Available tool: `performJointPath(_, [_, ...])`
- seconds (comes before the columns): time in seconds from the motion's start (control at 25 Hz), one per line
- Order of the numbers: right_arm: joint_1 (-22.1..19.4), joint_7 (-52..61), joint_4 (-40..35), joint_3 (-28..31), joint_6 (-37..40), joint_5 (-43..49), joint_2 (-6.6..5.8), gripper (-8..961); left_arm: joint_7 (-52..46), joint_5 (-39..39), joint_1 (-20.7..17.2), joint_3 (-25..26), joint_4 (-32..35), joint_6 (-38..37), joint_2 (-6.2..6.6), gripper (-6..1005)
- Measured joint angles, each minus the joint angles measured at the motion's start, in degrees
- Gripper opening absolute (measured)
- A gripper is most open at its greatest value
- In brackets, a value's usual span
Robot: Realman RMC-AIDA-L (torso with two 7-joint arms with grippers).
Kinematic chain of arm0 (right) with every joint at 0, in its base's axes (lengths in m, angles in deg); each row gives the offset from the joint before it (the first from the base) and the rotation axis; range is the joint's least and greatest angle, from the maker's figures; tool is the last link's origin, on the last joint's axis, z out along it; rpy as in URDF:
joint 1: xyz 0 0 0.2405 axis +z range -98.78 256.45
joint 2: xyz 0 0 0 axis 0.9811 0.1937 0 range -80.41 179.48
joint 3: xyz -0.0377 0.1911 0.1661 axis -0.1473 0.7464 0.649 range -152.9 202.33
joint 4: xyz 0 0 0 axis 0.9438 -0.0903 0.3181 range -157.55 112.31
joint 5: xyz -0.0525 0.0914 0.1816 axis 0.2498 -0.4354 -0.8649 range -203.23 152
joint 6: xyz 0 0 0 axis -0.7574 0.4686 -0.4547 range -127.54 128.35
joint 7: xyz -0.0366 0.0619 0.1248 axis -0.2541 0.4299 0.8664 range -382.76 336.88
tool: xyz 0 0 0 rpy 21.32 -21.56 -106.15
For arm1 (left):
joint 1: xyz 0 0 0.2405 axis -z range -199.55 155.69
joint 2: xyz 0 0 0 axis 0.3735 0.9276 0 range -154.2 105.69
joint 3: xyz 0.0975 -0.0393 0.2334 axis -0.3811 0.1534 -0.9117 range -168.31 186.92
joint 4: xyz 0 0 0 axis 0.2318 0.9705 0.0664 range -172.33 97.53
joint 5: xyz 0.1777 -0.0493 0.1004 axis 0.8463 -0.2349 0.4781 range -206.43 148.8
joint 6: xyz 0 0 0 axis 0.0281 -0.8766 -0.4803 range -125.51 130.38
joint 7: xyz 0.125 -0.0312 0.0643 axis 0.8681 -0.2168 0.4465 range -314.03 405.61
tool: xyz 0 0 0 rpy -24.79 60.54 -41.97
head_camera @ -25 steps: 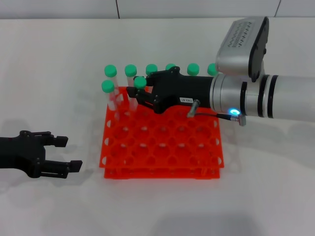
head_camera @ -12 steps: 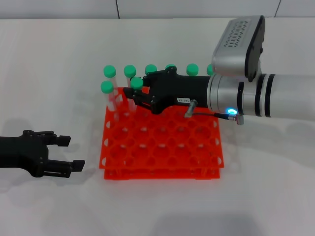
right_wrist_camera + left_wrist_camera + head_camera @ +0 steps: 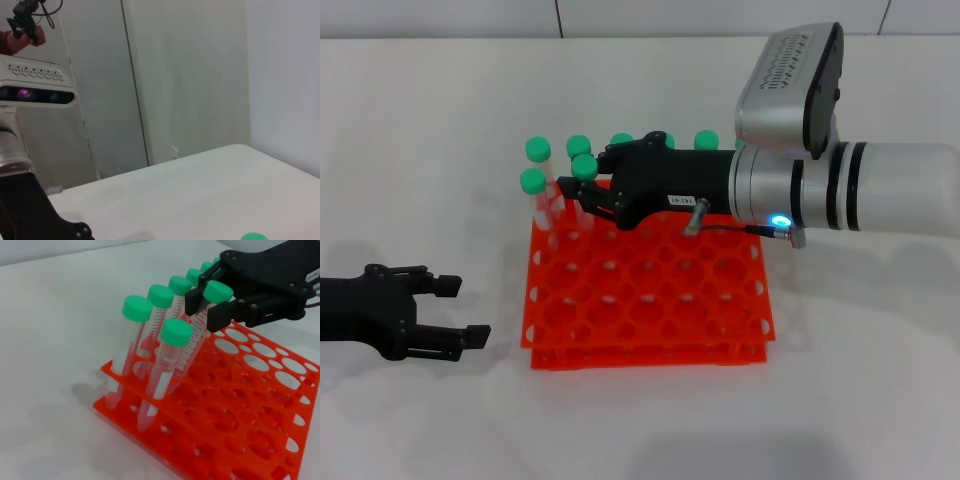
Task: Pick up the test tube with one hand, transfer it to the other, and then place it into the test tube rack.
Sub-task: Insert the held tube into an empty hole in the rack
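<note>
Left wrist view shows right pincer (image 3: 207, 307) clamped on test tube (image 3: 202, 320); head view hides grip.

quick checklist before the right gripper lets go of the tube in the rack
1. Right gripper shut on the test tube just under its cap: ok.
2. Tube bottom seated in a hole of the test tube rack: cannot tell, neighbours hide it.
3. Tube upright: not ok, it leans in the left wrist view.
4. Neighbouring tubes clear of the fingers: cannot tell, very close.
5. Left gripper open, off the rack: ok.
</note>
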Motion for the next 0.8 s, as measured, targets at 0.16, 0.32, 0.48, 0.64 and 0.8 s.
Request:
performJointPath(0.16, [0.5,0.1,0.2,-0.1,0.0,0.1,0.0,257,0.1,0.0,-0.1,0.0,0.0,0.4,0.03,876])
performJointPath(0.32, [1.0,2.2,0.1,0.0,0.0,3.1,0.01,257,0.2,0.0,-0.1,0.0,0.0,0.4,0.03,875])
performJointPath(0.48, [1.3,4.4,-0.1,0.3,0.1,5.5,0.08,257,0.4,0.0,0.0,0.0,-0.1,0.5,0.04,875])
performJointPath(0.64, [1.6,4.5,-0.1,0.4,0.2,5.6,0.08,256,0.7,0.0,0.3,0.0,-0.8,0.5,0.05,875])
performJointPath(0.8, [1.9,4.5,-0.1,0.4,0.2,5.6,0.08,256,0.7,0.0,0.3,0.0,-0.9,0.6,0.1,875])
